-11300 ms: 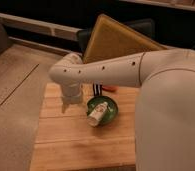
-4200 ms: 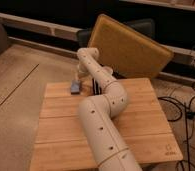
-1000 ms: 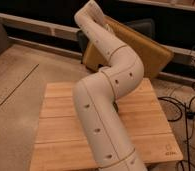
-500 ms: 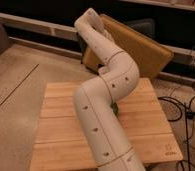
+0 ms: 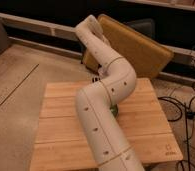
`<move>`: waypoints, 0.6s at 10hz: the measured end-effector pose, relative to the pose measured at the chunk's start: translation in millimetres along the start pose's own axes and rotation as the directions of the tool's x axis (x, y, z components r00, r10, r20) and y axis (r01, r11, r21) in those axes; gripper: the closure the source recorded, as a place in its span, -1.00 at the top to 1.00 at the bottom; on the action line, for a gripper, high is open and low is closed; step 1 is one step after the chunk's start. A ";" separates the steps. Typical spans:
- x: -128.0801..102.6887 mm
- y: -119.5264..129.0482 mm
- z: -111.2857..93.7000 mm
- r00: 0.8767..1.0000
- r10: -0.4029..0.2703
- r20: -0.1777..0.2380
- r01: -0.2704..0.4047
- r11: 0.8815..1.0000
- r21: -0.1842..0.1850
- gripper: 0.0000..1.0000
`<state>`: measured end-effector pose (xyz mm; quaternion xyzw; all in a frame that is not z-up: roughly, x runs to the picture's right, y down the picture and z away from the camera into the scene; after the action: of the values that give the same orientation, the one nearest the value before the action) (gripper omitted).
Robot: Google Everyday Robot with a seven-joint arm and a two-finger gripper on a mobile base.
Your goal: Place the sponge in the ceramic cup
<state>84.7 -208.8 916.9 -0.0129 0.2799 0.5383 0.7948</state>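
Note:
My white arm (image 5: pixel 103 115) folds up from the bottom edge over the wooden board (image 5: pixel 61 125) and bends back above it. The gripper (image 5: pixel 95 80) is almost wholly hidden behind the arm's links. The sponge is hidden from view. The ceramic cup is partly hidden behind the arm. A sliver of a green bowl (image 5: pixel 115 111) peeks out on the arm's right side, near the middle of the board.
A large mustard-yellow cushion (image 5: pixel 136 47) leans behind the board. Black cables (image 5: pixel 183 107) lie on the floor to the right. A dark wall and ledge run along the back, with bare floor to the left.
Several seconds ago the gripper was low at the board's back left by a small grey-blue pad. Since then the arm has lifted and folded high, and its top has dipped slightly in the last second.

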 end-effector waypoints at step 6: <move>-6.9 18.0 10.3 0.998 -0.051 0.040 0.055 0.995 -0.086 -0.25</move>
<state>71.9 -203.8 933.8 -0.0449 0.2408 0.5288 0.8126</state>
